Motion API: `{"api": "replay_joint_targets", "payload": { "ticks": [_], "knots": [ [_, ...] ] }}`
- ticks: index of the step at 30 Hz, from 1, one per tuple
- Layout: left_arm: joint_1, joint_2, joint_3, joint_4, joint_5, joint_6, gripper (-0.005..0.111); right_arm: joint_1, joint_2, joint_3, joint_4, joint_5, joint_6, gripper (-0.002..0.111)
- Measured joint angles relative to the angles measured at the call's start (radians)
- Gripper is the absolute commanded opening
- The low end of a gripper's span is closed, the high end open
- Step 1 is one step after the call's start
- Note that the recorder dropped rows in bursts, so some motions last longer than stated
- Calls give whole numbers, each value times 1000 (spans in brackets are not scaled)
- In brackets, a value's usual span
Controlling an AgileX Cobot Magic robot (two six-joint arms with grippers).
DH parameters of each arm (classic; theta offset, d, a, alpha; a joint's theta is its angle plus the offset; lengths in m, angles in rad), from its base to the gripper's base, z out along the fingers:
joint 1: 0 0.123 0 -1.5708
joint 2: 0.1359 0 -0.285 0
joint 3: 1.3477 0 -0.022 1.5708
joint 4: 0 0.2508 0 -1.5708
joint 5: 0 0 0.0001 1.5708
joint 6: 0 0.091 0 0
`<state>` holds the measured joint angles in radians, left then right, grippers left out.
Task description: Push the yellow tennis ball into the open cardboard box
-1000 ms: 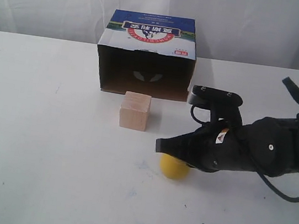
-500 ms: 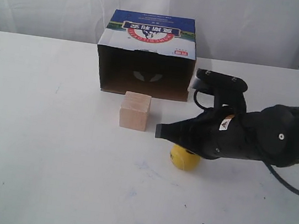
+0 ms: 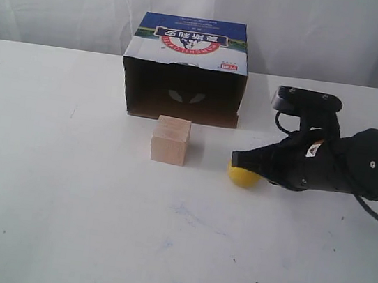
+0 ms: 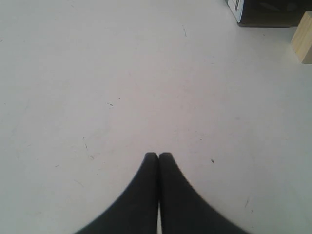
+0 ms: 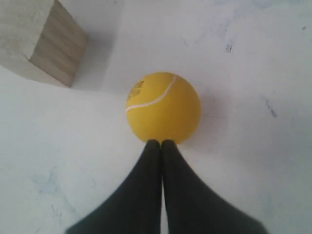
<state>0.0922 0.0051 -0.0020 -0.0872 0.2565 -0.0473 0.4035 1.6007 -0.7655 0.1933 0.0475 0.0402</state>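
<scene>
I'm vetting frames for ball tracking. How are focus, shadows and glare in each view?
Exterior view: soft, even light, no glare; the open cardboard box is dark inside, and the right gripper covers part of the yellow tennis ball. Right wrist view: ball slightly soft, seam readable, shadow beside the wooden cube. Left wrist view: pale table, little contrast.

Exterior high, facing box [image 3: 181, 95] mouth; wrist views close, both showing cube [image 4: 303, 30]

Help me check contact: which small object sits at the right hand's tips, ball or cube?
The yellow tennis ball; the shut right hand touches it, while the pale wooden cube stands apart.
</scene>
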Motion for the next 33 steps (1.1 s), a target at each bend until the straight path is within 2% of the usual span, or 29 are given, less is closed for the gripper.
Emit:
{"api": "replay_joint_targets", "payload": {
  "ticks": [4,10,33],
  "knots": [
    [0,0,0,0,0,0,0,-41,126,-41,0,-151,-27,0],
    [0,0,0,0,0,0,0,-57,270,-150,0,-157,-26,0],
    [0,0,0,0,0,0,0,-57,307,-179,0,-196,-29,0]
  ]
}}
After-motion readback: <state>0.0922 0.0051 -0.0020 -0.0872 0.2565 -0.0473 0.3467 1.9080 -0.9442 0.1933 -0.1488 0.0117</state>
